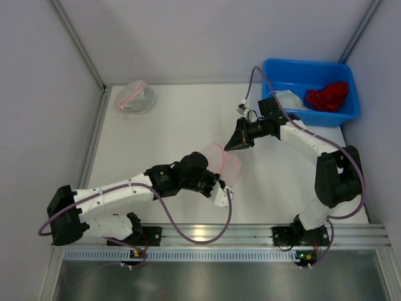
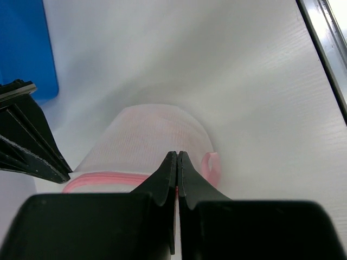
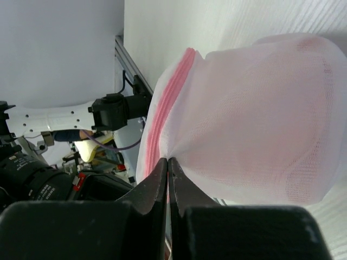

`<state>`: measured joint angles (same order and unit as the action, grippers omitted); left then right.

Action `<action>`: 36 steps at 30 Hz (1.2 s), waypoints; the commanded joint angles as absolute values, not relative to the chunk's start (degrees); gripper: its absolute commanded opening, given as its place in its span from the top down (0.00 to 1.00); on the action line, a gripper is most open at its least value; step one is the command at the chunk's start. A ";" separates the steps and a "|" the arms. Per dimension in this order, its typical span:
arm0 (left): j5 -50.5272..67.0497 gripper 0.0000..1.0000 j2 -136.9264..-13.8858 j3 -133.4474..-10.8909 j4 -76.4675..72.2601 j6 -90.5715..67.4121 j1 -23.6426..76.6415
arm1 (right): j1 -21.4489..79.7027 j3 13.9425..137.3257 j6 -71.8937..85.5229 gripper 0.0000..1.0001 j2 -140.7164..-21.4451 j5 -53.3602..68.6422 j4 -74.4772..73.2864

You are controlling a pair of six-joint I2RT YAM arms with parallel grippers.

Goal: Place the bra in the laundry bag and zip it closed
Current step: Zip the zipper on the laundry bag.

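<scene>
The laundry bag is pink-white mesh with a pink zipper and is held up between both grippers at mid-table. My left gripper is shut on the bag's zipper edge, beside a pink loop; in the top view it is at the bag's near side. My right gripper is shut on the mesh right next to the zipper, at the bag's far side. A darker pink shape shows through the mesh. I cannot tell whether it is the bra.
A blue bin stands at the back right with a red garment and a white mesh item in it. Another clear mesh bag lies at the back left. A metal rail runs along the near edge.
</scene>
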<state>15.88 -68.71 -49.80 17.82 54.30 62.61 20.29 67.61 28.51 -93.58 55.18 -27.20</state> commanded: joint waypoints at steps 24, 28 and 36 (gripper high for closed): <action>13.62 1.00 -77.25 -59.59 14.94 48.25 61.35 | 24.60 68.02 19.51 0.43 -92.98 59.59 -40.34; 15.37 1.00 -77.08 -59.24 15.20 48.95 61.26 | 24.96 70.92 19.08 0.73 -95.27 59.07 -40.78; 20.20 1.00 -72.95 -54.24 19.33 47.55 61.35 | 21.98 75.85 18.72 1.00 -97.56 56.95 -39.30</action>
<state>15.55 -76.12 -55.92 18.09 49.25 61.14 23.75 72.31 19.14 -97.25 57.67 -41.89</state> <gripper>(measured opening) 0.017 0.014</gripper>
